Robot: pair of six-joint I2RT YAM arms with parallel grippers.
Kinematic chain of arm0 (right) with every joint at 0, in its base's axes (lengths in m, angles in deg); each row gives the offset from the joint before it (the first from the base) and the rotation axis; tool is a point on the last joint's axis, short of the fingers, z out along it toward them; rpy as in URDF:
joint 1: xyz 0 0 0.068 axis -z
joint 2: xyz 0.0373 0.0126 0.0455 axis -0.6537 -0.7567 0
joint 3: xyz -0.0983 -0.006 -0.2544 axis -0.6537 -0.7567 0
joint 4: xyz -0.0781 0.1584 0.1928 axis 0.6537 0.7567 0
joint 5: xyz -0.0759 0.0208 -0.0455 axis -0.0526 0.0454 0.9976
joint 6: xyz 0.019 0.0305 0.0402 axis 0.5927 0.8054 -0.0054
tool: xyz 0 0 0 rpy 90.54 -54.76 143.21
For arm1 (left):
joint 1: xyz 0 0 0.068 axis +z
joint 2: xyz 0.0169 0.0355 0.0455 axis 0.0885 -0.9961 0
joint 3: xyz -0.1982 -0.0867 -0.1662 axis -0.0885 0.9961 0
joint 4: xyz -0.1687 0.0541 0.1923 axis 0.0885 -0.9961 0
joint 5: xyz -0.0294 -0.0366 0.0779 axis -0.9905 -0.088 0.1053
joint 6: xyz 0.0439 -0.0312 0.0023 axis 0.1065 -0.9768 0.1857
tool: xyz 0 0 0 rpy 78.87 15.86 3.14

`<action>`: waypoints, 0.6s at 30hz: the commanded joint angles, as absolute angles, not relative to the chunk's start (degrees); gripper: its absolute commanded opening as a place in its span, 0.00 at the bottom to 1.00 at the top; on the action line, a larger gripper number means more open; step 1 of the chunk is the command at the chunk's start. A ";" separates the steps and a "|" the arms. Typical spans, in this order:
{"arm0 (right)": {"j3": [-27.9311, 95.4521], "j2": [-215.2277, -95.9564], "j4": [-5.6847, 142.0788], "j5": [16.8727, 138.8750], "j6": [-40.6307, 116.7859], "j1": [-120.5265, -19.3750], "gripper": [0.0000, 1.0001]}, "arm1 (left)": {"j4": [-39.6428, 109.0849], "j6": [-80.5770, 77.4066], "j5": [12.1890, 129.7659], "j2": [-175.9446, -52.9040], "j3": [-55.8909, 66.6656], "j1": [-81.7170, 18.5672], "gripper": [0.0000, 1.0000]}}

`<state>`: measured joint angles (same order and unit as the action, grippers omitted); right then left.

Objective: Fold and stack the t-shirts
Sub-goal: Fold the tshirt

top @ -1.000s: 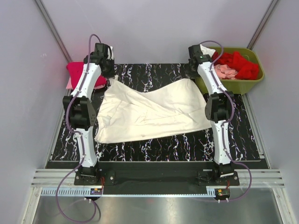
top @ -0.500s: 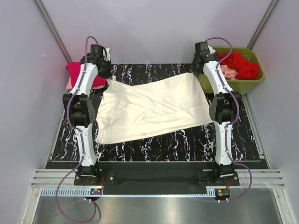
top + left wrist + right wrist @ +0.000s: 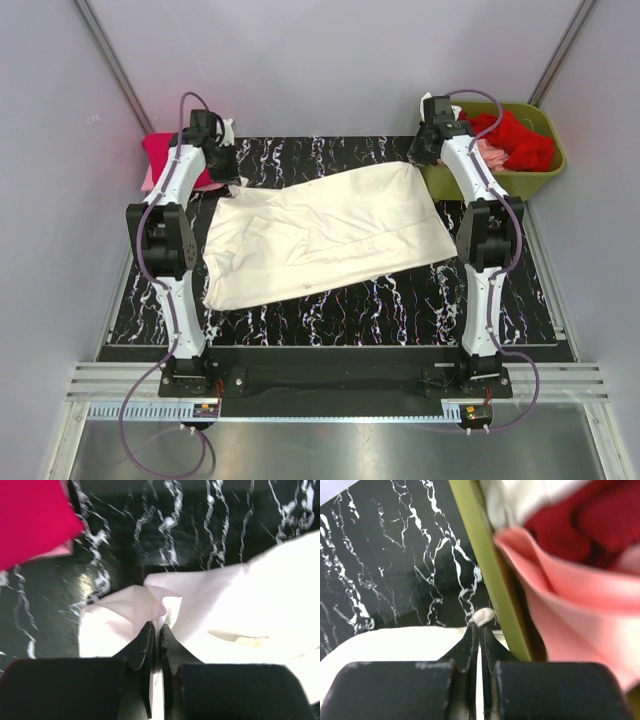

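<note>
Top external, cream t-shirt (image 3: 320, 235), far corners clamped by left gripper (image 3: 236, 180), right gripper (image 3: 416, 159)

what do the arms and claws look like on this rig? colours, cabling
Left arm and right arm: white link shells, chunky black joint housings, black bases. A purple cable runs along each, looping at the base. Left claw and right claw: two matte black fingers tapering to thin tips. No markings legible.
</note>
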<state>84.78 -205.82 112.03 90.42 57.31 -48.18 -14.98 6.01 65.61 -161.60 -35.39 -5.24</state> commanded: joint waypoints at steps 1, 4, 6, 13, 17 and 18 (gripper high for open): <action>78.64 -197.76 109.62 93.17 60.35 -43.99 0.00 | -12.29 7.44 66.31 -153.64 -32.75 -8.67 0.08; 71.88 -194.06 106.90 92.64 61.14 -43.20 0.00 | -12.30 7.45 68.25 -150.83 -29.15 -10.87 0.08; 69.50 -192.38 104.88 92.37 61.23 -42.76 0.00 | -11.77 7.01 69.30 -149.33 -25.90 -11.58 0.08; 64.57 -188.86 104.34 91.23 61.23 -41.62 0.00 | -10.89 5.78 72.29 -142.56 -17.90 -12.11 0.08; 61.05 -187.19 103.20 91.32 61.94 -41.18 0.00 | -10.98 5.51 74.49 -139.31 -13.33 -12.19 0.08; 60.35 -186.49 103.02 91.05 62.02 -41.18 0.00 | -10.89 5.51 74.49 -138.00 -12.45 -12.19 0.08</action>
<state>62.44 -189.80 106.23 86.27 61.66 -44.40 -12.72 5.85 71.80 -142.76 -14.49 -12.28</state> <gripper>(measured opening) 0.017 0.083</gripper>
